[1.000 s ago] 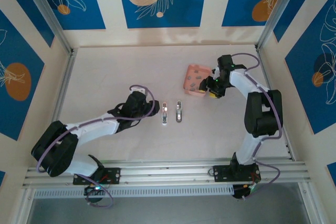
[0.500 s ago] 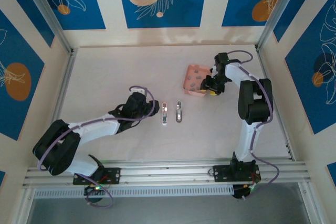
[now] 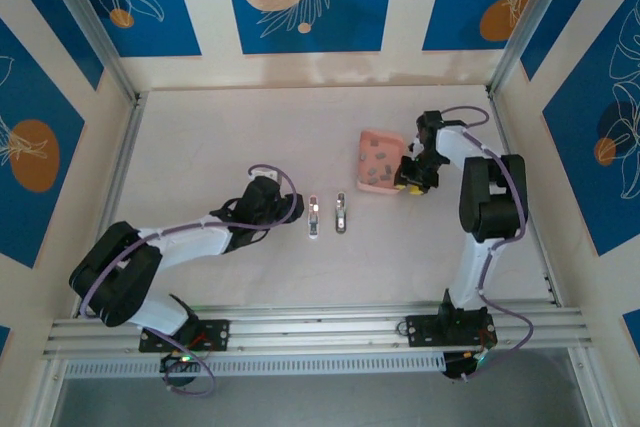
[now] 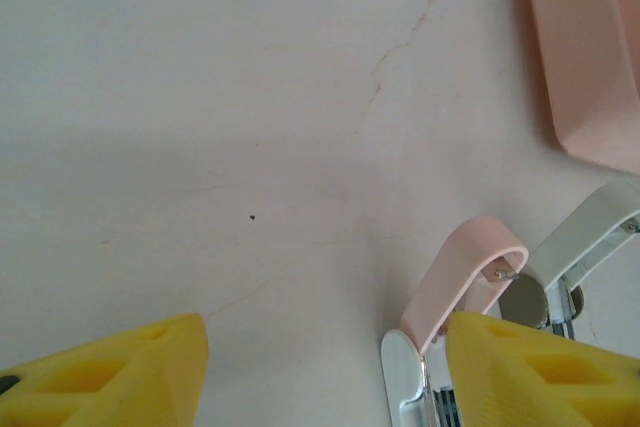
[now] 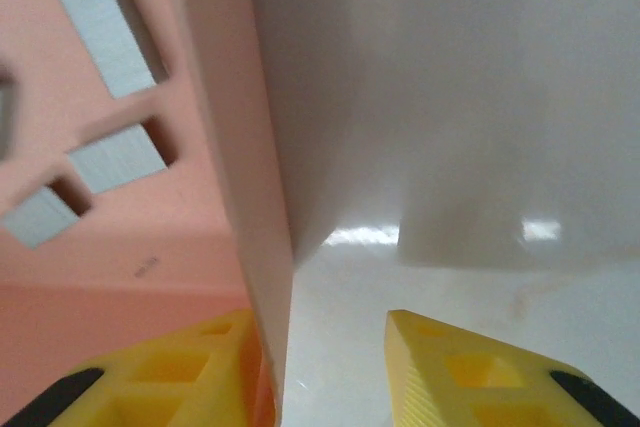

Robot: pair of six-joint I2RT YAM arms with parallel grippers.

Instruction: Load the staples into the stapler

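Straddling the right-hand wall of the pink tray (image 3: 372, 137) with the right gripper (image 3: 403, 179), jaws part open and clamping nothing: in the right wrist view, sitting one yellow finger (image 5: 150, 377) close against the inner side of the wall (image 5: 225, 97), the other finger (image 5: 480, 372) outside it with a gap showing. Lying loose inside the tray, the staples (image 3: 377, 161), reading as small grey strips (image 5: 105, 22) scattered on the pink floor, clear of both fingers. Resting flat on the surface (image 3: 220, 137), the tray well right of centre. Hovering low just left of the staplers (image 3: 313, 217) with the left gripper (image 3: 294, 213), jaws standing wide and holding nothing. In the left wrist view, overlapping the staplers' near ends (image 4: 465, 282) with the right finger (image 4: 540, 367), the left finger (image 4: 110, 372) apart over bare surface. Lying side by side, two staplers sitting between left gripper and tray.
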